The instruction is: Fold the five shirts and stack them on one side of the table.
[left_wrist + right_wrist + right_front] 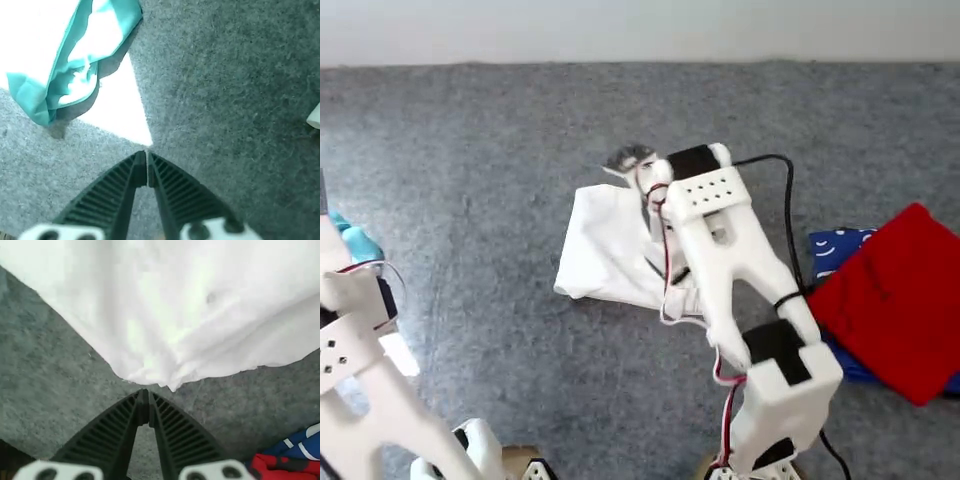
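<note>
White shirt (175, 305) by R end effector (145, 399)

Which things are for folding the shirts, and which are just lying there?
For the job: white shirt, red shirt, blue shirt, teal shirt.
Just lying about: black cable, grey table cover.

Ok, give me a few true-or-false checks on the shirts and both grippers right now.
The red fabric shirt lies on top of the blue patterned shirt. True.
The right gripper clamps the crumpled white shirt. False: it is shut just off that shirt's edge.
The left gripper is open. False: it is shut and empty.
A crumpled teal shirt lies on the grey felt table near the left gripper. True.
</note>
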You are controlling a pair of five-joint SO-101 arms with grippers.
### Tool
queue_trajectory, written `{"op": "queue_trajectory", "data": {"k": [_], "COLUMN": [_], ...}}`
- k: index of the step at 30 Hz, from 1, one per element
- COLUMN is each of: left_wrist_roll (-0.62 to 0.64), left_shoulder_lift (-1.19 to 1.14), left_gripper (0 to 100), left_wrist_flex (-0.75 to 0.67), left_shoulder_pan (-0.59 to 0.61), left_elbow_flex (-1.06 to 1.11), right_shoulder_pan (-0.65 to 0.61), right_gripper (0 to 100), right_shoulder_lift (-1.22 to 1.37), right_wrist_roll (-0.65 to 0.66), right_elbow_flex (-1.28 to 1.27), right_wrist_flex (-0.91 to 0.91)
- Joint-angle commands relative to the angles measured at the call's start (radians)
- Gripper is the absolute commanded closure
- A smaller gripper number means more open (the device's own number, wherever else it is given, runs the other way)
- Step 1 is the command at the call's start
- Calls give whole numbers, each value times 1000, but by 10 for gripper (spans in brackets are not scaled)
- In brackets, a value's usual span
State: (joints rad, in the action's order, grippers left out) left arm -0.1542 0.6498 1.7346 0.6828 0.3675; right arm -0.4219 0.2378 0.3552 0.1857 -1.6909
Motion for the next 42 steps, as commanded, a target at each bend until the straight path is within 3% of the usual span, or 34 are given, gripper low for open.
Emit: {"op": "queue_trajectory", "data": {"k": [1, 9, 19, 28, 39, 42], "left_wrist_roll": [-11, -12, -14, -14, -14, -14], "left_shoulder_lift": [21, 21, 20, 20, 20, 20], "left_gripper": [986, 986, 986, 986, 986, 986], "left_wrist_flex": [17, 11, 0, 0, 3, 3], "left_shoulder_pan": [8, 8, 8, 8, 8, 8], "left_elbow_flex": [16, 82, 130, 133, 133, 133], "right_shoulder_pan": [-28, 16, 151, 153, 131, 127], "right_gripper": [989, 785, 814, 815, 820, 896], "right_shoulder_lift": [-73, 47, 137, 157, 340, 369], "right_wrist_roll": [-109, -347, -348, -348, -353, -350], "right_elbow_flex": [40, 41, 41, 40, 192, 249], "right_wrist_flex": [67, 283, 492, 598, 521, 479]}}
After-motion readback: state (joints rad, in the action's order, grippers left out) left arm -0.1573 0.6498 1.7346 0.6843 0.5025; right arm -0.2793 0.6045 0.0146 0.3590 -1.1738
